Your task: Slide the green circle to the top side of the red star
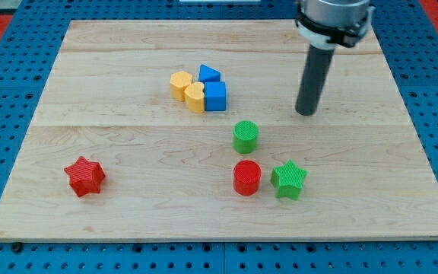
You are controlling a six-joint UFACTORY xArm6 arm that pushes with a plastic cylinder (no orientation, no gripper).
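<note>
No fingers here: my tip [306,113] rests near the worktop's [128,228] top-right, apparently touching nothing; green circle [245,136] lies lower-left, red star [84,176] toward the bottom-left corner.

Green circle [245,136]: mid-board, directly above red circle [246,177]; green star [288,180] just right of that; red star [85,176] far left; my tip [306,113] upper right.

Two red blocks: star [85,176], circle [246,177]. Two green: circle [245,136], star [288,180]. Two yellow [180,84] [195,97]. Two blue [209,74] [215,97].
</note>
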